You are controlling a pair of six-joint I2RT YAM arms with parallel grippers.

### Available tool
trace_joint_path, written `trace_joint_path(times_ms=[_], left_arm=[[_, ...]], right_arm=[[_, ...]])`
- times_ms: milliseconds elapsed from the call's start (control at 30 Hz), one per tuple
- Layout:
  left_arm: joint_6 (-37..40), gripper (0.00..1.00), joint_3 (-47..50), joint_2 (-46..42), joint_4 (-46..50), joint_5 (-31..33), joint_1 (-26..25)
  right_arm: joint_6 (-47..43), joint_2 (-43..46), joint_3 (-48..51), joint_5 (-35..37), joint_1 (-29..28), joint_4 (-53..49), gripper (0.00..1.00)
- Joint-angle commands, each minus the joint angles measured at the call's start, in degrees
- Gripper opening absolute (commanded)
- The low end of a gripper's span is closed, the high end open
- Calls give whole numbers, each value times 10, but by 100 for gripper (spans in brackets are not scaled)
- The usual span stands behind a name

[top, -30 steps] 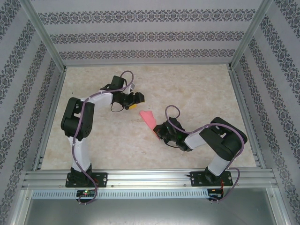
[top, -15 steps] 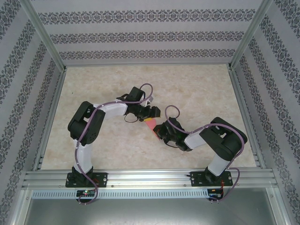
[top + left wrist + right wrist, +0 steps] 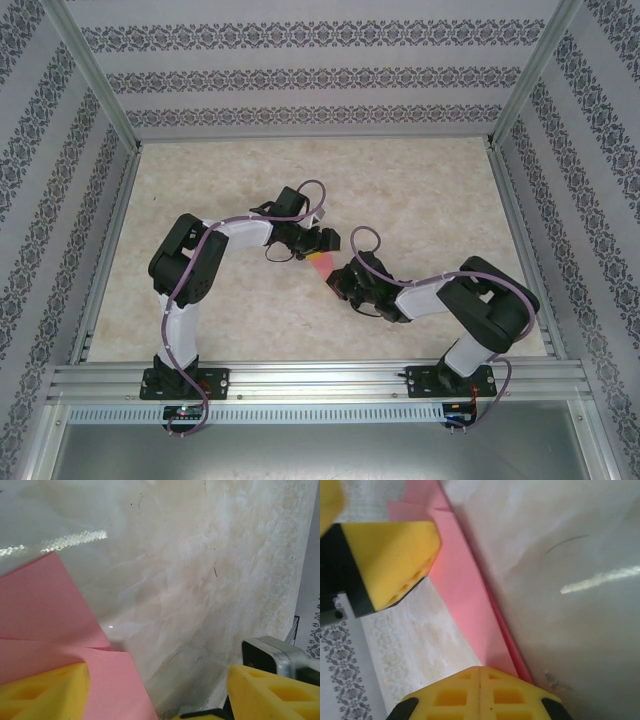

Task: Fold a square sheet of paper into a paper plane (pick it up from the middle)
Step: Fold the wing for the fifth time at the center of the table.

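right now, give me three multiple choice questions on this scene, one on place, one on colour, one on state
1. The folded pink paper lies: A by the far wall; B between the two hands; C on the front rail.
2. The right hand has fingers coloured: A yellow; B blue; C green.
3. The right hand is: A wide open; B half open, holding nothing; C shut on the paper.
B, it sits between both arms' tips; A, yellow shows in the right wrist view; C, the fingers meet on the pink edge.

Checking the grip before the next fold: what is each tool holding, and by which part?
The right tool, shut, pinches the pink paper by one end. The left tool is open, holding nothing.
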State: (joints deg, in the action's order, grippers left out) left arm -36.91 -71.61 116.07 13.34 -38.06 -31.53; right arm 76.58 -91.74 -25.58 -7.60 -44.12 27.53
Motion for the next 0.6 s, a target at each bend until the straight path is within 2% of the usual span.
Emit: trace_joint_path(times_ms=[0, 133, 367, 567], left_arm=[[17, 74, 14, 34, 5, 31, 2], [14, 74, 12, 35, 1, 27, 2], [17, 74, 5, 35, 8, 26, 2], [18, 74, 5, 35, 12, 29, 2]], right_arm=[[-43, 33, -35, 5, -4, -76, 4], [-44, 28, -29, 20, 0, -97, 4], [6, -26, 32, 0, -11, -4, 4], [11, 38, 56, 39, -34, -88, 4]])
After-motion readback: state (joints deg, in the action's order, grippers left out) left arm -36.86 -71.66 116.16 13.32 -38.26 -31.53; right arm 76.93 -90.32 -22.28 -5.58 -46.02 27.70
